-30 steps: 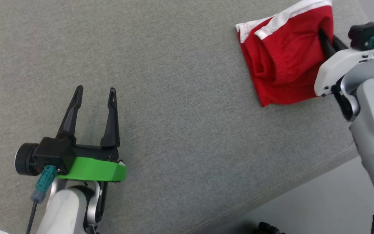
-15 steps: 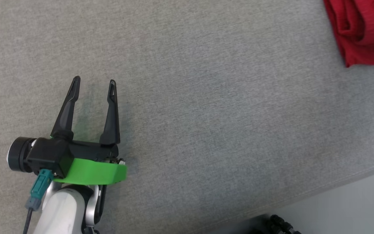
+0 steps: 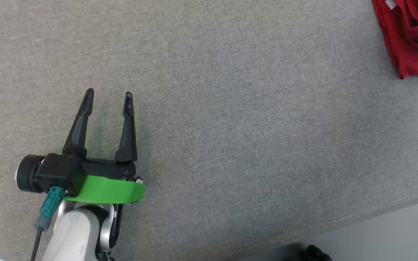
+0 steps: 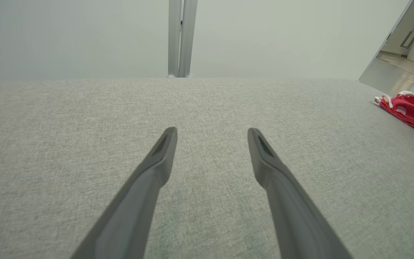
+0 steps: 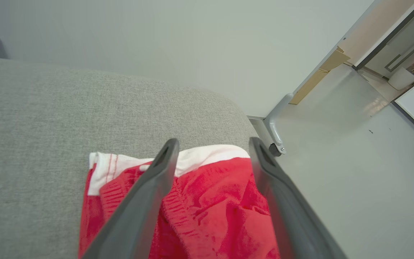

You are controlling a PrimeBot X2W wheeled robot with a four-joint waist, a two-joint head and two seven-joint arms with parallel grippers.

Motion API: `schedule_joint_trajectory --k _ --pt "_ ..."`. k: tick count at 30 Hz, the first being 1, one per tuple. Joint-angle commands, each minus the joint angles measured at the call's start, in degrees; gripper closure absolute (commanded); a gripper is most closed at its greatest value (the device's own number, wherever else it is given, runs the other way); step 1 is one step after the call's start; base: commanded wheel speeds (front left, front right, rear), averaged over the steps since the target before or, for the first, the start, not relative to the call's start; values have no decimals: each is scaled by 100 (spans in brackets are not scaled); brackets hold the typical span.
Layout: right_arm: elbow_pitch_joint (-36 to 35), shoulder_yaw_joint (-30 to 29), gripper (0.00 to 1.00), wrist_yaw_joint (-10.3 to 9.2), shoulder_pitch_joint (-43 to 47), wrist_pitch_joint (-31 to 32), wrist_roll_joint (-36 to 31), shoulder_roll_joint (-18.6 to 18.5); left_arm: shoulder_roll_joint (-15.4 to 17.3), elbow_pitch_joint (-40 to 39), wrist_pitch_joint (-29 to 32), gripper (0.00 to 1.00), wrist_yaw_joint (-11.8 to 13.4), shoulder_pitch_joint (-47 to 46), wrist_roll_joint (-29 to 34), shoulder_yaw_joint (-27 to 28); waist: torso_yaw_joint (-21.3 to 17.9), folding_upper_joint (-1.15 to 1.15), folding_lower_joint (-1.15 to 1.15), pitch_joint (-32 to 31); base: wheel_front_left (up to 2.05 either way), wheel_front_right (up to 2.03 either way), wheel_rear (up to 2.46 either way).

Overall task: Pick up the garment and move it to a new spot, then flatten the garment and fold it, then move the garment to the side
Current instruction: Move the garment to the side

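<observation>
While right gripper [image 5: 213,142] hangs open over the red garment [image 5: 210,201] — left gripper [image 3: 109,93] open too, well apart from it — a snagged fingertip could drag it off the cushion [image 3: 249,127] edge nearby

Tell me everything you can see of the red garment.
The red garment is soft, knit-looking cloth with a white band along its far edge. It lies rumpled in loose folds, not flat, near the rounded corner of the grey fabric surface. The right gripper stands open over it; whether it touches the cloth cannot be told.
</observation>
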Motion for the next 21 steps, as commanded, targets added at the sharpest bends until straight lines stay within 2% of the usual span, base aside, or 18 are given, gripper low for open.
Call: schedule_joint_trajectory --k 1,6,12,17,21 --pt "-8 51 0 -9 90 -107 -11 109 -39 80 -61 0 -47 -122 -79 -1 -7 0 -1 -260 0 0 0" --pt "-51 420 0 -9 390 -304 275 425 -142 507 -274 0 -97 -194 -266 87 54 0 -1 -799 0 0 0" --pt "-437 974 0 -9 1054 -371 889 734 -327 1174 -561 0 -117 -193 -504 222 171 0 -1 -1545 0 0 0" --pt "-1314 1327 0 -9 1932 -372 1418 939 -449 1692 -649 0 -147 37 -614 413 355 0 -1 -2044 0 0 0" --pt "-2105 1311 0 -9 2800 -373 1554 1067 -518 1803 -648 0 -161 281 -465 568 591 0 -1 -2348 0 0 0"
